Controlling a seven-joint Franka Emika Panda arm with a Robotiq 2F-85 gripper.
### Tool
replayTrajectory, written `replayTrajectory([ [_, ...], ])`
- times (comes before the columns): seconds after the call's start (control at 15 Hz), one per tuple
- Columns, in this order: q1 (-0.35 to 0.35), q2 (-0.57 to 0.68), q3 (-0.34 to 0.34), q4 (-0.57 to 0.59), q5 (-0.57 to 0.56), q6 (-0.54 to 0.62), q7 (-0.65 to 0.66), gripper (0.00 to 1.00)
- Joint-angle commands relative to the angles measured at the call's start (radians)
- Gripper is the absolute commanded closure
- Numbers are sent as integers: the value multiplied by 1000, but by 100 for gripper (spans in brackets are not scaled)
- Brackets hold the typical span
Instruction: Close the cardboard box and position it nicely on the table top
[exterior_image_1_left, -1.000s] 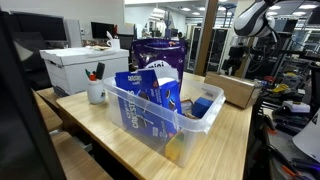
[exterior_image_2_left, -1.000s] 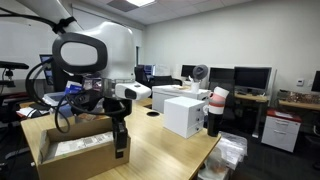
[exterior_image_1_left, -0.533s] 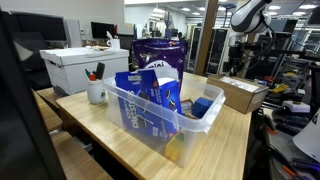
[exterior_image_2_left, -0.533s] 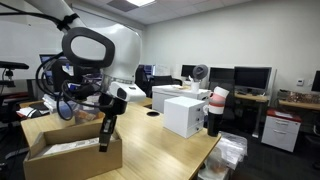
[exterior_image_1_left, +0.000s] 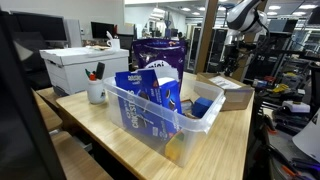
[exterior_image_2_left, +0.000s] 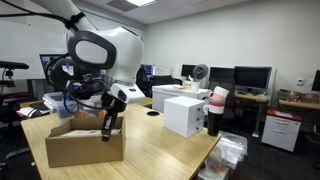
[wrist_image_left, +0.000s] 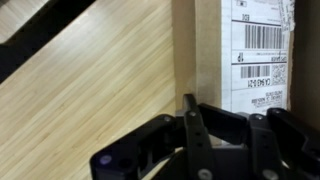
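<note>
The brown cardboard box (exterior_image_1_left: 232, 97) lies low at the far end of the pale wooden table top (exterior_image_1_left: 110, 140). In an exterior view, the box (exterior_image_2_left: 80, 148) sits at the table's near left corner with my gripper (exterior_image_2_left: 108, 134) pointing down at its right front corner. The wrist view shows the box's labelled top (wrist_image_left: 255, 50) on the right and bare table top (wrist_image_left: 90, 90) on the left. My gripper (wrist_image_left: 190, 108) is shut, its fingertips pressed together right at the box's edge. No flap or other thing shows between them.
A clear plastic bin (exterior_image_1_left: 160, 110) of snack packs fills the table's middle. A white lidded file box (exterior_image_1_left: 82, 68) (exterior_image_2_left: 185, 113), a white mug (exterior_image_1_left: 96, 92) with pens and a purple bag (exterior_image_1_left: 160, 50) stand nearby. The robot arm (exterior_image_1_left: 243, 14) reaches over the far end.
The jaws have gone from partly open to shut. The arm has shifted along the box, and the box is still open.
</note>
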Motion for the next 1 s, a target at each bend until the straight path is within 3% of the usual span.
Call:
replayTrajectory([
  [0.0,6,24,17,11,57,26,-104,99],
  [0.33,14,26,40,15,12,25,-294,89],
  [0.47,30,37,59,19,-3,31,-417,100],
  [0.93,68,47,105,22,-5,29,-645,100],
])
